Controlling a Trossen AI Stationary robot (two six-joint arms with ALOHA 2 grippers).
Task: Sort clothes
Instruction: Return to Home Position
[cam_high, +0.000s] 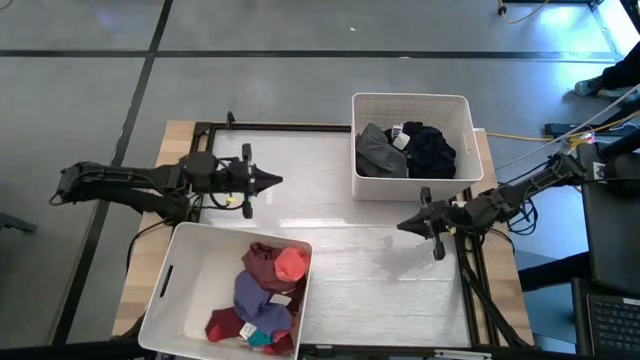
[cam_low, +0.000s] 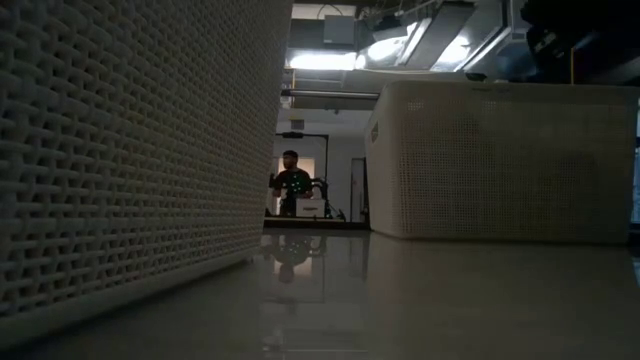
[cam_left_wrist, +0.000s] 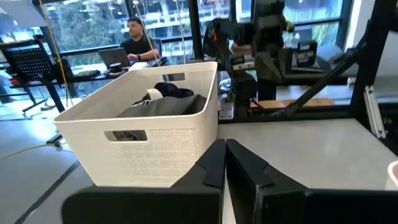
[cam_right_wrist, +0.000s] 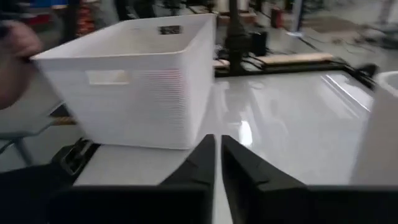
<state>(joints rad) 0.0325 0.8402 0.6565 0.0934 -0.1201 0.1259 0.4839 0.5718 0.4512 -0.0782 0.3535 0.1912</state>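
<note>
High view: two bins (cam_high: 411, 97) (cam_high: 195, 280), both holding clothes (cam_high: 265, 295).

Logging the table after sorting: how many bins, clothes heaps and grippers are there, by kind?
White bins: 2 (top bin, bottom bin)
Clothes heaps: 2 (dark heap, colourful heap)
Grippers: 2 (left gripper, right gripper)
Total: 6

bins: 2, white: top bin (cam_high: 410, 97), bottom bin (cam_high: 195, 275)
clothes heaps: 2: dark heap (cam_high: 405, 150), coloured heap (cam_high: 265, 295) (pieces too tangled to count)
grippers: 2: left gripper (cam_high: 275, 181), right gripper (cam_high: 400, 226)
people: 1 person (cam_low: 291, 185)
</note>
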